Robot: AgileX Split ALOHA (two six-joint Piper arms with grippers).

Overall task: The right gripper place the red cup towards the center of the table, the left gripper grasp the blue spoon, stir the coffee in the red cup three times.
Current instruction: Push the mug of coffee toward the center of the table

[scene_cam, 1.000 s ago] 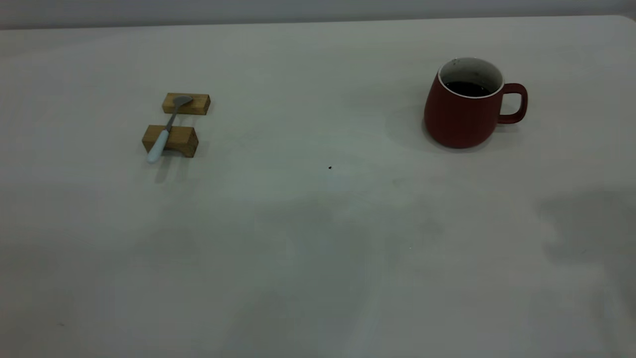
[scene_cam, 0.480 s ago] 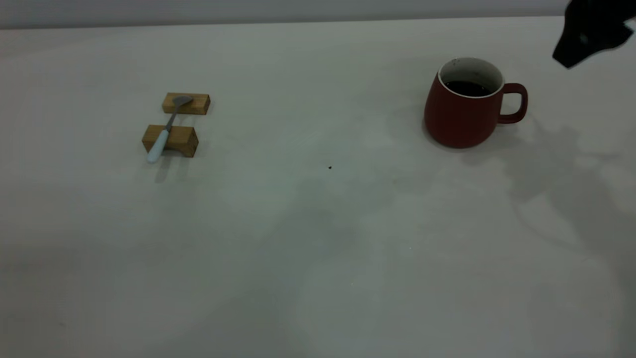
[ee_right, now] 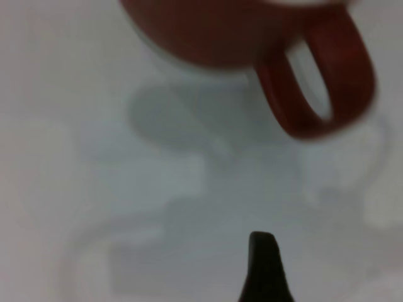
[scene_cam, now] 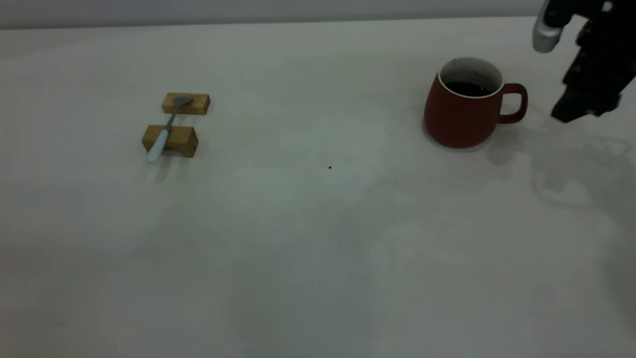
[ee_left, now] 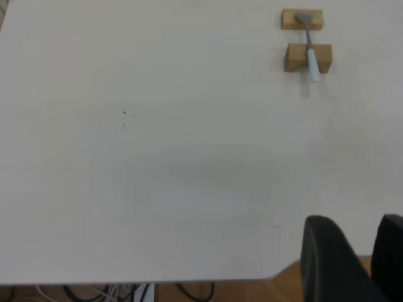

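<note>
- The red cup [scene_cam: 464,112] stands upright on the table [scene_cam: 318,238] at the right, coffee [scene_cam: 467,88] inside, handle facing the right gripper [scene_cam: 579,107].
- We see that gripper above the tabletop just beside the handle, apart from it; its jaws are spread wide.
- The blue spoon [scene_cam: 161,139] lies across two wooden blocks [scene_cam: 171,139] far left.
- The left gripper [ee_left: 349,264] hangs over the table edge, jaws slightly apart and empty.

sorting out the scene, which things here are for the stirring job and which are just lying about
For the job:
- cup holding coffee
- spoon
- right pincer, near the cup's handle
- left pincer, at the table edge

Lying about:
- two wooden blocks propping the spoon
- dark speck
</note>
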